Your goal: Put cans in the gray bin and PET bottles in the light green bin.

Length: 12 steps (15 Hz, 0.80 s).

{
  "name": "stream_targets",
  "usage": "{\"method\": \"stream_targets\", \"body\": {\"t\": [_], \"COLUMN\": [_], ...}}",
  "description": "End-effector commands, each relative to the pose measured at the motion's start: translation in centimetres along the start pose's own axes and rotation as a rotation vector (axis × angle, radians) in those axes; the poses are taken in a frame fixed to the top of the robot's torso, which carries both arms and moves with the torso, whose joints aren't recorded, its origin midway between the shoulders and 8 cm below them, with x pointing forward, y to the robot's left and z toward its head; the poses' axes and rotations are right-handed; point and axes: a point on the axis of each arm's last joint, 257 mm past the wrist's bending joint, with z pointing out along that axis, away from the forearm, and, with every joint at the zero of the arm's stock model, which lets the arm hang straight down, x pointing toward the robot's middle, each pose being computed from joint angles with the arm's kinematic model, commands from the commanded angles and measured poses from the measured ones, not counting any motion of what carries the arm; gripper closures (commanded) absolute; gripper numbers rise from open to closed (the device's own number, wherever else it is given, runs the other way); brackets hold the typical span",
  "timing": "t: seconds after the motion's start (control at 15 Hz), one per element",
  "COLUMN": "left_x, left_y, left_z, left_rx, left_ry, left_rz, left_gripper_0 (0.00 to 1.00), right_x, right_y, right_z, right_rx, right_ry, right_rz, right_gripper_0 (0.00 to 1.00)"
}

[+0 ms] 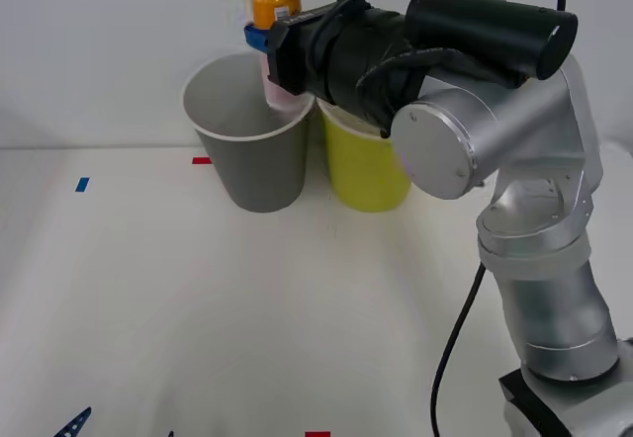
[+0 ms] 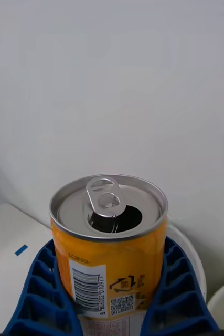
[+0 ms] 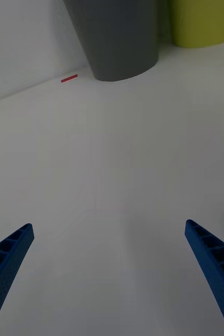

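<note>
The right pincer (image 2: 112, 310) is closed on the small orange drink can with a silver top (image 1: 275, 4), upright between its blue ribbed fingers (image 2: 41, 294), above the tall dark gray bin (image 1: 252, 160). The yellow-green bin (image 1: 366, 175) stands just beside. The left pincer (image 3: 109, 273) hangs wide open over the white table (image 1: 198, 308).

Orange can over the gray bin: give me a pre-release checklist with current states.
1. Right claw shut on small orange drink can: ok.
2. Can upright, opened top up: ok.
3. Can above the tall dark gray bin's white rim, not the yellow-green bin: ok in front view; exact centring cannot tell.
4. Gray bin standing upright: ok.
5. Left claw open, low over the white table, apart from the bins: ok.
</note>
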Motion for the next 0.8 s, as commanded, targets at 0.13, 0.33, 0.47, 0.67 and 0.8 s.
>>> {"method": "stream_targets", "body": {"t": [0.13, 0.33, 0.47, 0.67, 0.8], "left_x": [0.0, 0.0, 0.0, 0.0, 0.0], "left_y": [0.0, 0.0, 0.0, 0.0, 0.0], "left_z": [0.0, 0.0, 0.0, 0.0, 0.0], "left_rx": [0.000, 0.000, 0.000, 0.000, 0.000], "left_ry": [0.000, 0.000, 0.000, 0.000, 0.000], "left_rz": [0.000, 0.000, 0.000, 0.000, 0.000], "left_gripper_0": [0.00, 0.00, 0.00, 0.00, 0.00], "right_x": [-2.3, -2.4, -1.8, -0.5, -0.1], "right_y": [-0.1, -1.1, -2.0, -2.8, -2.4], "right_z": [4.2, 6.7, 8.0, 9.1, 9.4], "right_rx": [0.012, 0.022, 0.039, 0.089, 0.087], "right_ry": [-0.072, -0.128, -0.151, -0.134, -0.135], "right_rz": [-0.008, 0.015, -0.003, -0.076, -0.061], "right_gripper_0": [0.88, 0.88, 0.88, 0.88, 0.88]}}
